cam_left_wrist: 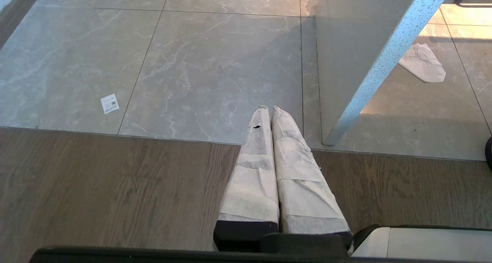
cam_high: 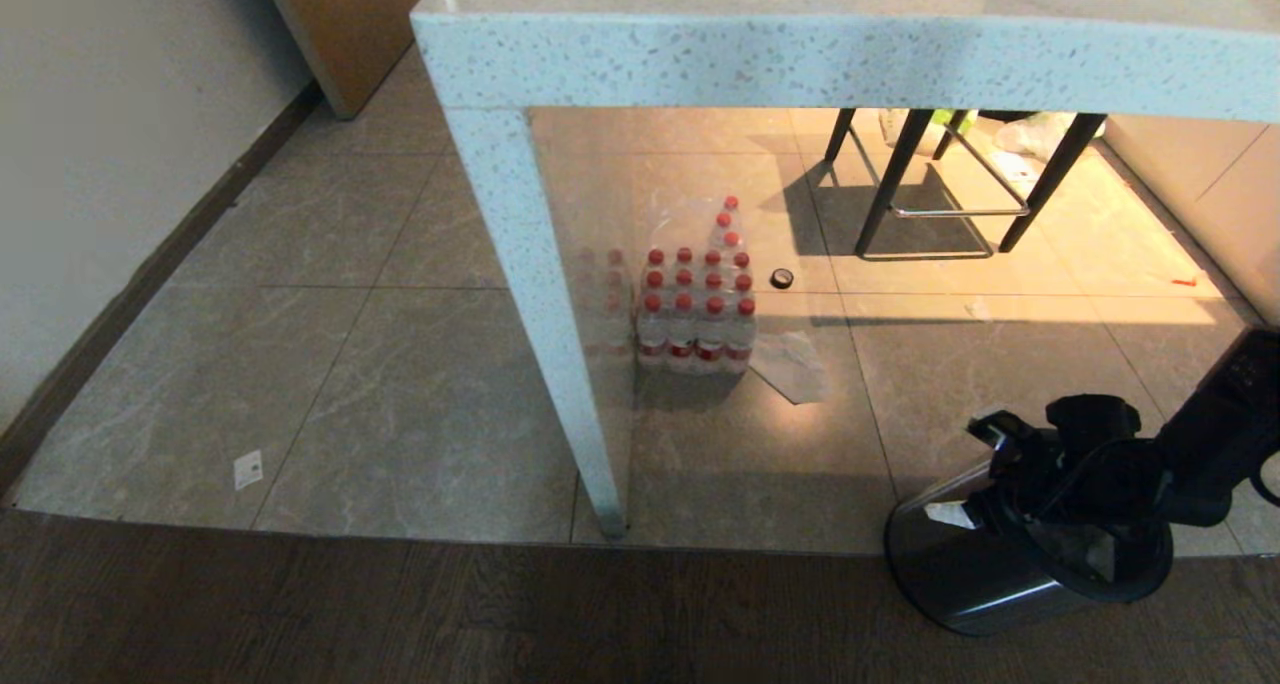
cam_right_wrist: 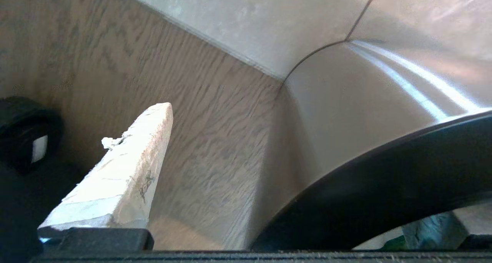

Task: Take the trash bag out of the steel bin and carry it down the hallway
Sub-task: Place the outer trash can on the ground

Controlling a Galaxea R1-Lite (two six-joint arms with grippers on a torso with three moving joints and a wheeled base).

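Note:
The steel bin [cam_high: 950, 584] stands at the lower right on the seam between wood floor and tiles. My right gripper [cam_high: 1035, 494] hangs open at its mouth. In the right wrist view one white-wrapped finger [cam_right_wrist: 127, 167] sits outside the brushed wall [cam_right_wrist: 365, 113], and the black rim [cam_right_wrist: 384, 186] hides the other finger. A white and green sliver of the trash bag [cam_right_wrist: 434, 226] shows inside. My left gripper [cam_left_wrist: 269, 111] is parked low over the floor, shut and empty.
A speckled stone table [cam_high: 800, 54] spans the scene, its leg [cam_high: 540, 314] reaching the floor left of the bin. Under it are a pack of red-capped bottles [cam_high: 697, 304], crumpled wrap [cam_high: 795, 364], a small black roll [cam_high: 782, 278] and a black stool [cam_high: 940, 184]. A wall runs along the left.

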